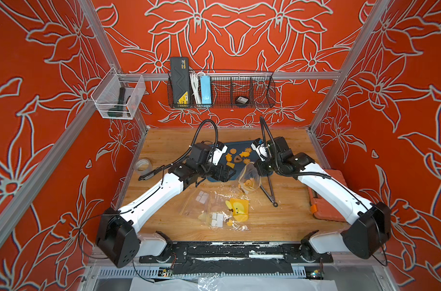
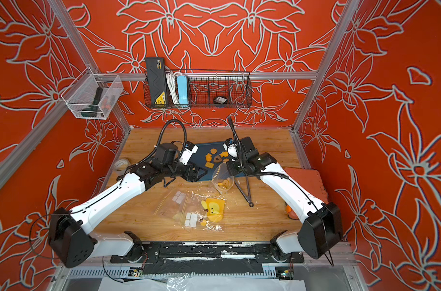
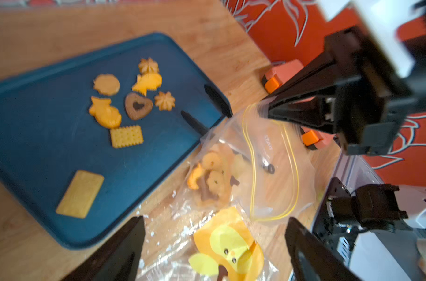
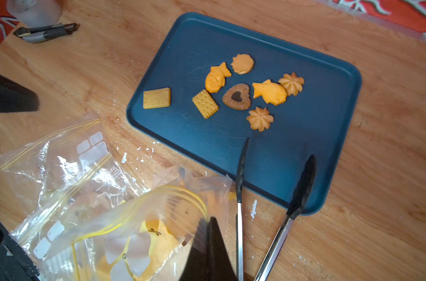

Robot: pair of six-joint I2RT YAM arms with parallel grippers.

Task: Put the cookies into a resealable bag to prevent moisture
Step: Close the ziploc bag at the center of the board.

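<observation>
Right gripper, clenched on the rim of the resealable bag (several cookies lie inside); left gripper released, jaws apart. Eight cookies lie on the blue tray, at 11 o'clock from the bag in both top views.

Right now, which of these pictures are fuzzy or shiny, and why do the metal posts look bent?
Left wrist view: smeared mostly at the upper right, tray and cookies only slightly soft. Right wrist view: cookies crisp, but the resealable bag close to the lens is out of focus, and the spare bags throw white glare. In both top views: even light, frame posts splay outward, likely a wide lens.
</observation>
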